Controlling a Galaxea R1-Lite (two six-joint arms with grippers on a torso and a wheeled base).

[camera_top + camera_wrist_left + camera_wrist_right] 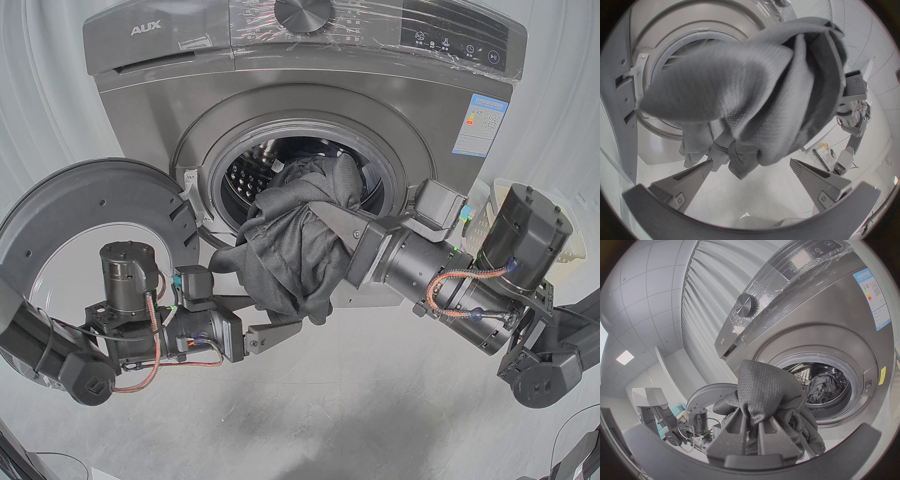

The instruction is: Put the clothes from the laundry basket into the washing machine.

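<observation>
A black mesh garment hangs bunched in front of the washing machine's open drum mouth, its top just over the rim. My right gripper is shut on its upper part; the cloth is pinched between the fingers. My left gripper stands open under the garment's hanging lower end, its fingers spread on either side and not holding it. More dark clothing lies inside the drum. The pale laundry basket sits to the right, behind my right arm.
The round door is swung wide open to the left of the drum, just above my left arm. Bare grey floor lies in front of the machine. White curtains hang on both sides.
</observation>
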